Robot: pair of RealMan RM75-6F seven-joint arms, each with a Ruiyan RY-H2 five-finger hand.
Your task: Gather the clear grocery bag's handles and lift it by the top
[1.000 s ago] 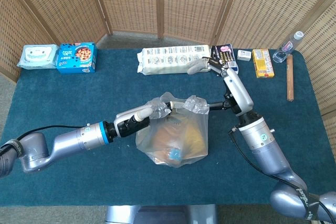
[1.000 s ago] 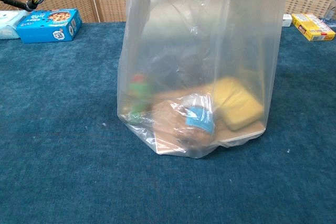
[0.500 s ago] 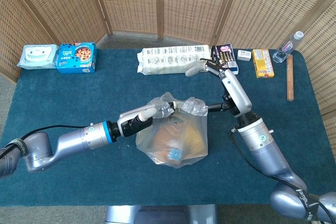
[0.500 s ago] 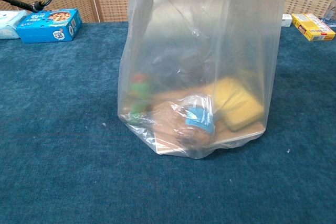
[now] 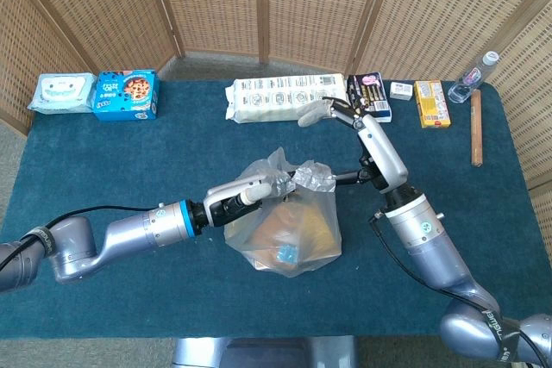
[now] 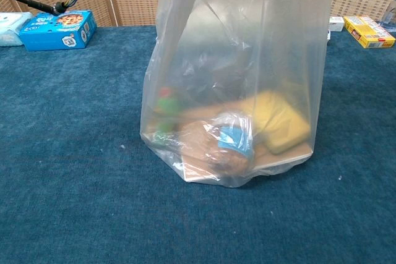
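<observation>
The clear grocery bag [image 5: 285,234] stands on the blue table [image 5: 129,161], its base resting on the cloth in the chest view, where the bag [image 6: 235,60] fills the middle. Inside lie a yellow pack [image 6: 278,119], a brown item with a blue label [image 6: 224,143] and a green and red item [image 6: 164,112]. My left hand [image 5: 254,189] grips the bunched plastic [image 5: 302,178] at the bag's top. My right hand [image 5: 315,114] has a finger through the bag's right handle, holding it up. Neither hand shows in the chest view.
Along the far edge lie a wipes pack [image 5: 62,92], a blue cookie box [image 5: 126,95], a long white package [image 5: 272,99], a dark pack [image 5: 373,92], a yellow box [image 5: 431,102], a bottle [image 5: 477,75] and a wooden stick [image 5: 475,127]. A wicker screen stands behind.
My left hand has slid a little to the right with the bag's top, which now leans right in the chest view. The right hand has drifted slightly left. The bag's base has stayed put.
</observation>
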